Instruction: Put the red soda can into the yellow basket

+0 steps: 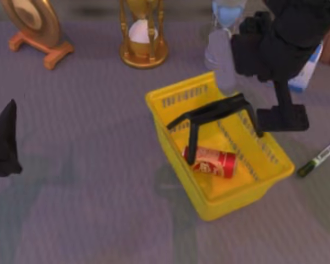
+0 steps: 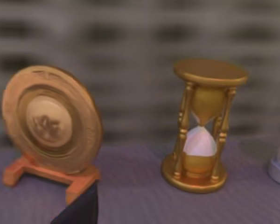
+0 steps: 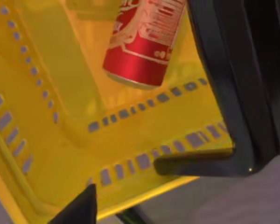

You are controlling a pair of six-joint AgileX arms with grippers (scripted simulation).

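- Can (image 1: 210, 161) lies on its side on the basket (image 1: 170, 102) floor, under the black handles (image 1: 212, 111); nothing holds it.
- Right tool (image 1: 283, 118) hangs above the basket's right rim, well above the can and off to its right. Fingers: cannot tell whether apart or together.
- Right wrist view looks down into the basket (image 3: 51, 140): can (image 3: 142, 42) on the floor beside the handle (image 3: 224, 93), silver end toward the slotted wall.
- Left tool (image 1: 3, 140) is parked at the surface's left edge, well left of the basket. Fingers: cannot tell.
- Beyond the left tool: round plaque on a stand (image 1: 36, 25), gold hourglass (image 1: 143, 36).
- Right of the right tool: pen (image 1: 319, 159) on the surface (image 1: 88, 165).
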